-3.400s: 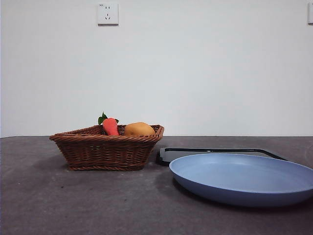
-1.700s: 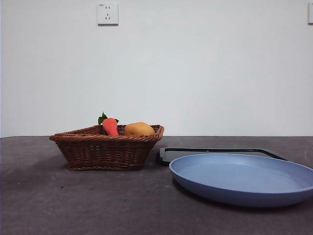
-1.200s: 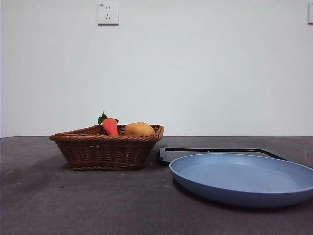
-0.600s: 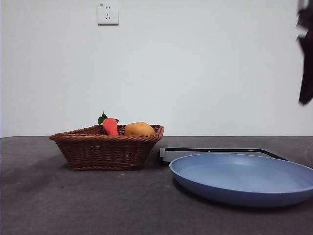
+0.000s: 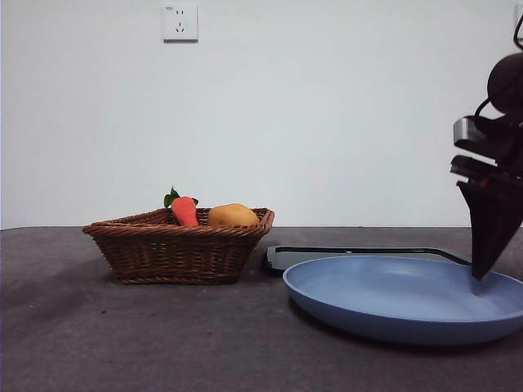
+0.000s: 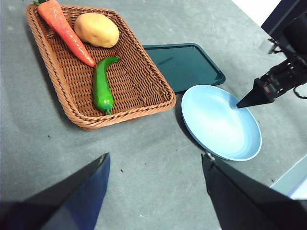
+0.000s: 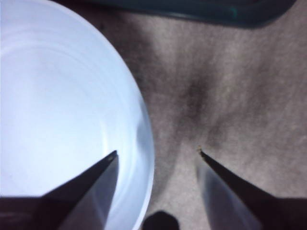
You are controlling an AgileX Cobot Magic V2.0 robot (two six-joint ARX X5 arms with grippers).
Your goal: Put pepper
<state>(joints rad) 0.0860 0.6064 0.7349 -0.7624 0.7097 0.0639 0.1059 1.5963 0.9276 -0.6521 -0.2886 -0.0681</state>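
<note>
Grey, lightly speckled worktop [image 5: 163,335] against a plain white wall [image 5: 327,122]; one wall socket [image 5: 180,23] high up, and the edge of a second fitting at the top right corner of the front view.

Delta vs the earlier frames: 2.8 s to 1.0 s ago no arm showed in the front view. 0.5 s ago only a dark tip showed at the top right. Now the right end effector [image 5: 488,245] has come down on the right side, big and dark, its tip low over the right part of the blue plate [image 5: 384,314]. Contact with the plate: can't tell. Basket, plate and tray sit exactly where they did before.

Right end effector is released: the right wrist view shows both jaws spread, nothing between them, straddling the plate's rim, one jaw over the plate, the other over bare worktop.

Left end effector [image 6: 156,165] is also released, jaws wide apart and holding nothing, high above the worktop on the near side of the basket.

Pepper [image 6: 102,86] lies flat on the floor of the brown wicker basket [image 6: 144,108], just beside the carrot [image 6: 67,32]; a round yellow-orange potato [image 6: 97,29] sits near the carrot in the same basket. From the front view the pepper is hidden behind the basket wall.

Dark green tray [image 6: 184,64] lies flat just beside the basket, with the plate just in front of it.
</note>
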